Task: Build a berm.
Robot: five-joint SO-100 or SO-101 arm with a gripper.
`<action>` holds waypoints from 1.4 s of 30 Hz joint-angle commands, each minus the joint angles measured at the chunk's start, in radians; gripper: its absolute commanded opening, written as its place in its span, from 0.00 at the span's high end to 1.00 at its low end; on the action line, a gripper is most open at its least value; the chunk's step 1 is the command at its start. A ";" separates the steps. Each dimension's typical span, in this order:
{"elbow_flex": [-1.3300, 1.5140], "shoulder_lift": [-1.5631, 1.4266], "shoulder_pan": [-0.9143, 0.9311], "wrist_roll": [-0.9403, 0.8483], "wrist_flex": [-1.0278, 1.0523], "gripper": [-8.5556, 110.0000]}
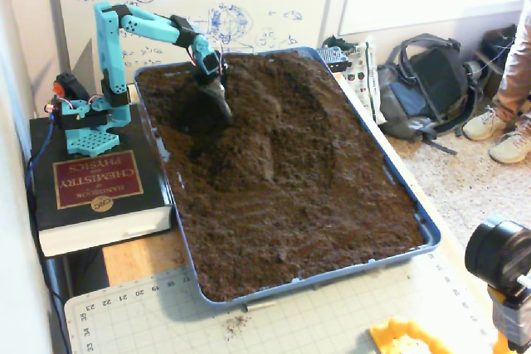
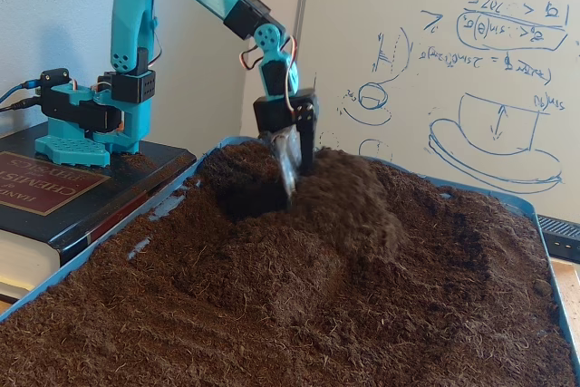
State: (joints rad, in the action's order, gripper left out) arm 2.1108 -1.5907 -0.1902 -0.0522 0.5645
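One arm [image 1: 141, 26], one soil tray [image 1: 411, 196], one berm [image 1: 265, 126], one book [image 1: 91, 184], one whiteboard [image 2: 435, 70], one backpack [image 1: 423, 80]

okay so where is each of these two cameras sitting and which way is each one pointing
High fixed view: above the tray's near end, looking down its length toward the whiteboard; whole arm shows, gripper in soil.
Low fixed view: near soil level just outside the tray, facing the whiteboard; arm base and gripper show.
Shared: the berm, book, arm.
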 commanded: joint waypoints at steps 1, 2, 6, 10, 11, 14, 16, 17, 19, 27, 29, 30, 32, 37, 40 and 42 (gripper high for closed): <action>-0.094 -0.115 -0.035 0.015 0.008 0.93; -0.094 -0.110 -0.046 0.015 0.018 0.93; -0.097 -0.069 -0.098 0.015 0.084 0.93; -0.097 -0.075 -0.135 0.064 0.178 0.93; -0.098 -0.081 -0.147 0.091 0.207 0.93; -0.112 -0.107 -0.206 0.181 0.290 0.93; -0.112 -0.114 -0.250 0.221 0.330 0.93; -0.112 -0.112 -0.273 0.242 0.345 0.93; -0.098 -0.104 -0.310 0.259 0.357 0.93; -0.114 0.080 -0.371 0.387 0.354 0.92; -0.114 0.130 -0.371 0.416 0.354 0.92; -0.114 0.156 -0.370 0.428 0.354 0.92; -0.115 0.206 -0.364 0.443 0.354 0.92; -0.198 0.284 -0.362 0.449 0.354 0.92; -0.324 0.319 -0.360 0.449 0.354 0.92; -0.413 0.351 -0.359 0.449 0.354 0.92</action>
State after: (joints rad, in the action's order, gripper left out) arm 1.8577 -1.2379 -0.5553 0.3881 0.9235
